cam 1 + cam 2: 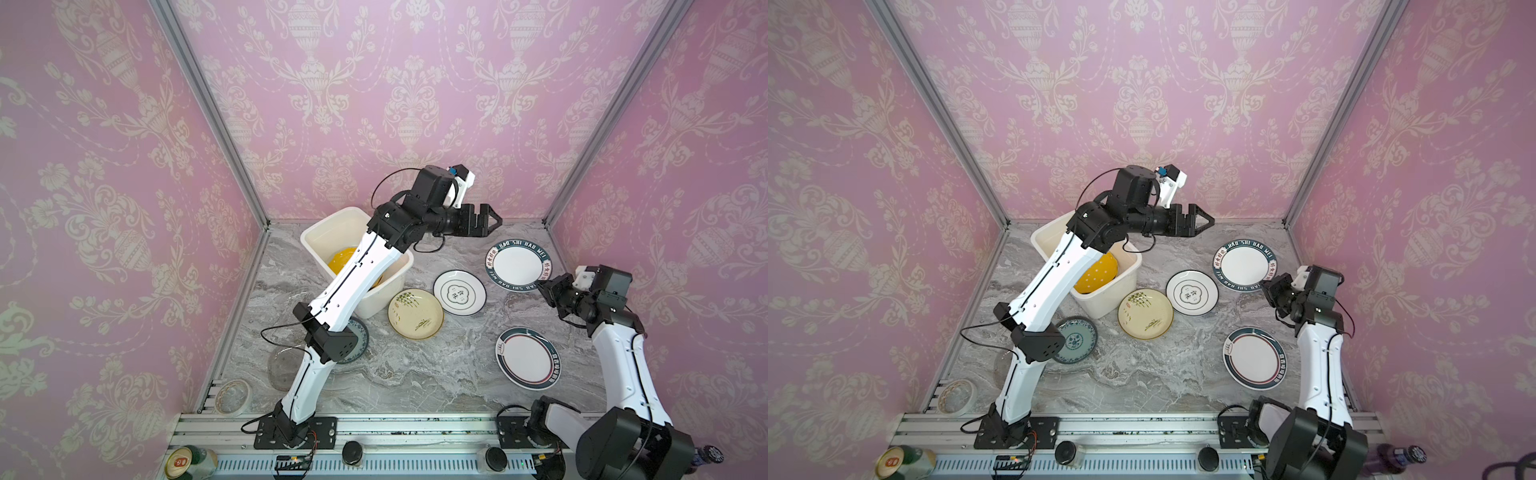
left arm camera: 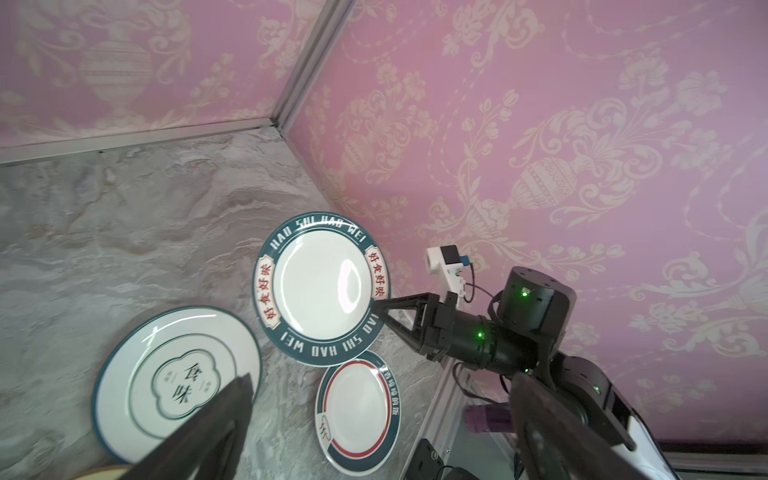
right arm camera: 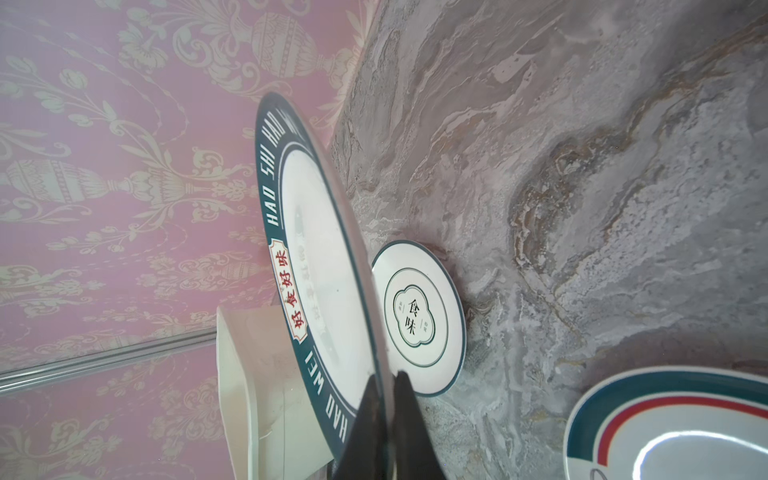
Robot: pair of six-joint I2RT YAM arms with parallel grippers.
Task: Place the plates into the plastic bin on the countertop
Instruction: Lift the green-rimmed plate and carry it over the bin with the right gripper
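Now right end effector pinches (lettered) plate rim

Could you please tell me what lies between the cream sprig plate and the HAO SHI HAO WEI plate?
The white emblem plate lies there, between the cream sprig plate and the HAO SHI HAO WEI plate; both top views show it.

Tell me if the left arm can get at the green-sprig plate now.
Probably yes: the green-sprig plate lies uncovered beside the bin, and the left end effector is open and empty.
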